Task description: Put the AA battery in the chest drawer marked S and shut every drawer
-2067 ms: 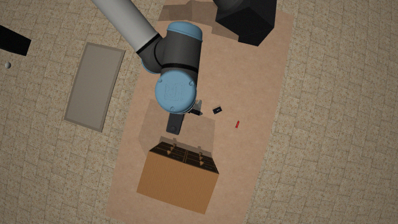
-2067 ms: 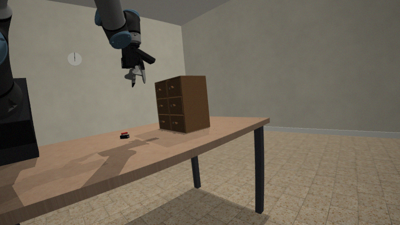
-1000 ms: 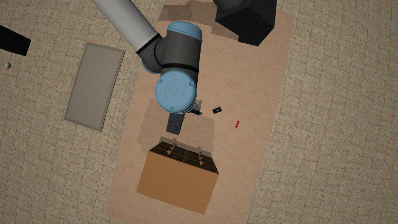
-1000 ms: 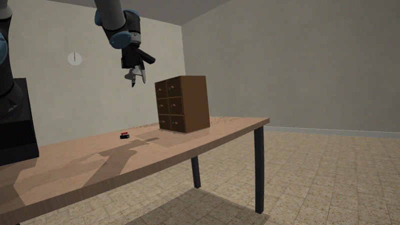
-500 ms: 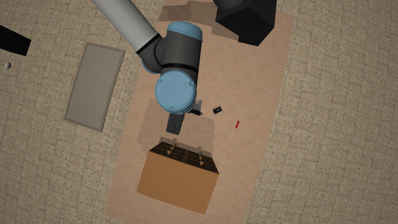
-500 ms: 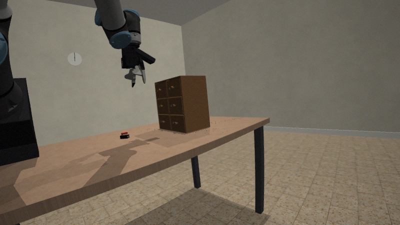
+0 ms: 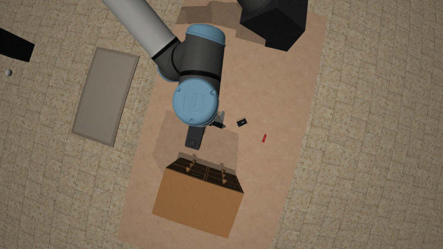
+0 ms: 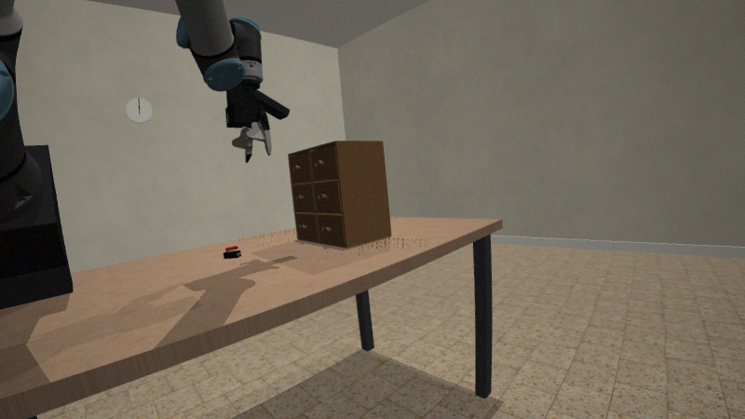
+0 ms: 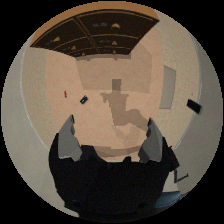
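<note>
The brown chest (image 7: 198, 198) stands upright on the table with all six drawers shut; it also shows in the side view (image 8: 339, 194) and at the top of the wrist view (image 9: 95, 30). The drawer marks are too small to read. A small red cylinder (image 7: 264, 138), which looks like the AA battery, lies on the table right of the chest's front; it also shows in the wrist view (image 9: 65, 93). My gripper (image 8: 257, 152) hangs high above the table in front of the chest, open and empty, with the fingers spread wide in the wrist view (image 9: 111, 137).
A small black block (image 7: 241, 122) lies on the table between the gripper and the red cylinder; it also shows in the wrist view (image 9: 84, 100). The robot's black base (image 7: 274, 21) stands at the table's far end. A grey mat (image 7: 105, 96) lies on the floor beside the table.
</note>
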